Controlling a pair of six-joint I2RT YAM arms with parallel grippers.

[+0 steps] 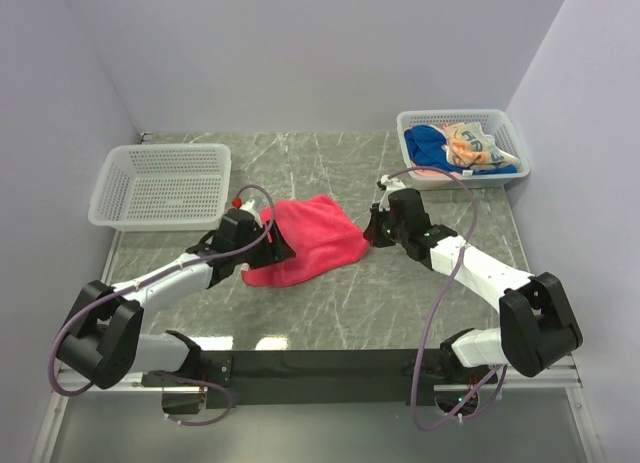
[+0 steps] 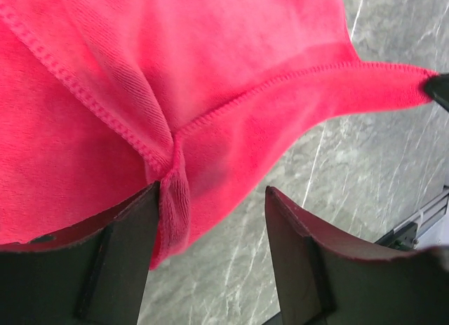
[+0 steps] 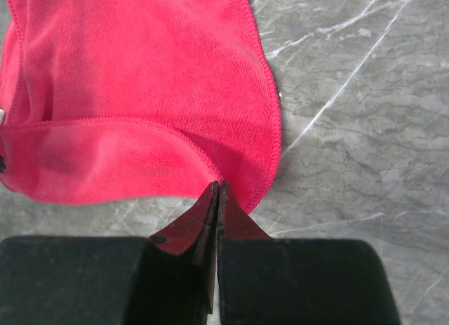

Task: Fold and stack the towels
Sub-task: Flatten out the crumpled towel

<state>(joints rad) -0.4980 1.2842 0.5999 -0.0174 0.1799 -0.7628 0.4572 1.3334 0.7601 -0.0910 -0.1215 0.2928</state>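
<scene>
One red towel [image 1: 305, 241] lies part-folded on the worktop [image 1: 400, 303]. My right gripper [image 3: 217, 188] is pinched on its corner. The left gripper [image 2: 212, 195] is apart, a fold against one finger. Mid-fold, I judge; next the left needs a fresh hold.

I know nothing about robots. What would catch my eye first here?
The red towel at centre catches the eye first, its corner pinched by the shut right gripper while the left gripper stands open at a fold on its other side. Next, two white baskets at the back: the left basket empty, the right basket holding blue and orange towels.
</scene>
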